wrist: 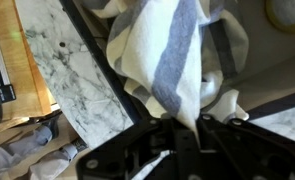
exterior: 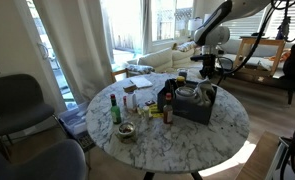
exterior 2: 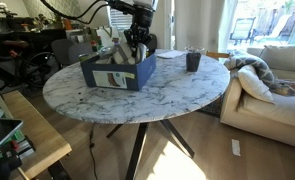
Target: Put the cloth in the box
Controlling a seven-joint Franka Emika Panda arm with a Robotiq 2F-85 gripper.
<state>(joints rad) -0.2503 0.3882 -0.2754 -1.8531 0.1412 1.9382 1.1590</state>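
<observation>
- Gripper (wrist: 190, 128): fingers drawn together, pinching the top of the cloth (wrist: 172, 60) between them, as the wrist view shows.
- Cloth: white with a grey stripe, bunched, hanging from the pinch. Its long axis runs straight down from the gripper, the stripe along it, free end pointing into the box (wrist: 90, 45).
- Box: dark, open-topped, standing on the marble table (exterior 2: 187, 95). In an exterior view the gripper (exterior 2: 137, 42) hangs directly over its opening.
- Progress, judged: the cloth is carried to the box and partly lowered between its walls. Release and withdrawal remain.
</observation>
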